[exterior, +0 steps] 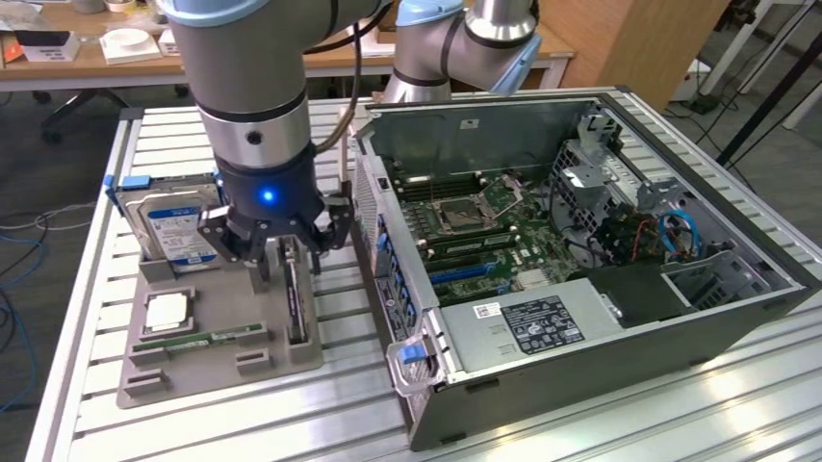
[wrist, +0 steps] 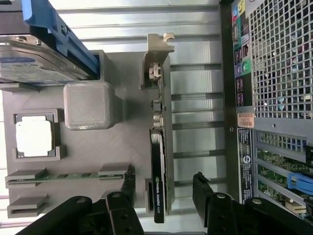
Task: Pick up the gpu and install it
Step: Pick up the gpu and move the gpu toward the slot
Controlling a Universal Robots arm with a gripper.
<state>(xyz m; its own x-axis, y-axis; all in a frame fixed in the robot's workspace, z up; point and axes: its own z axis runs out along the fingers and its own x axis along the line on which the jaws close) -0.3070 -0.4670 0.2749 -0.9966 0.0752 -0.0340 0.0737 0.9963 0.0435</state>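
Note:
The gpu (exterior: pixel 298 300) stands on its long edge in a slot of the grey holder tray (exterior: pixel 206 371), a thin green card with a black cooler face. Its silver end bracket (wrist: pixel 157 54) is at the end far from the wrist camera. My gripper (exterior: pixel 293 252) hangs right over one end of the gpu (wrist: pixel 158 166). In the wrist view my gripper (wrist: pixel 164 188) is open, with one black finger (wrist: pixel 128 188) on each side of the card and a gap between both fingers and the card.
The tray also holds a silver hard drive (exterior: pixel 173 226), a processor chip (exterior: pixel 167 310) and a memory stick (exterior: pixel 192 339). An open computer case (exterior: pixel 603 327) lies just beyond the tray at the exterior view's right, its motherboard (exterior: pixel 475 226) exposed. Everything rests on a slatted metal table (exterior: pixel 346 423).

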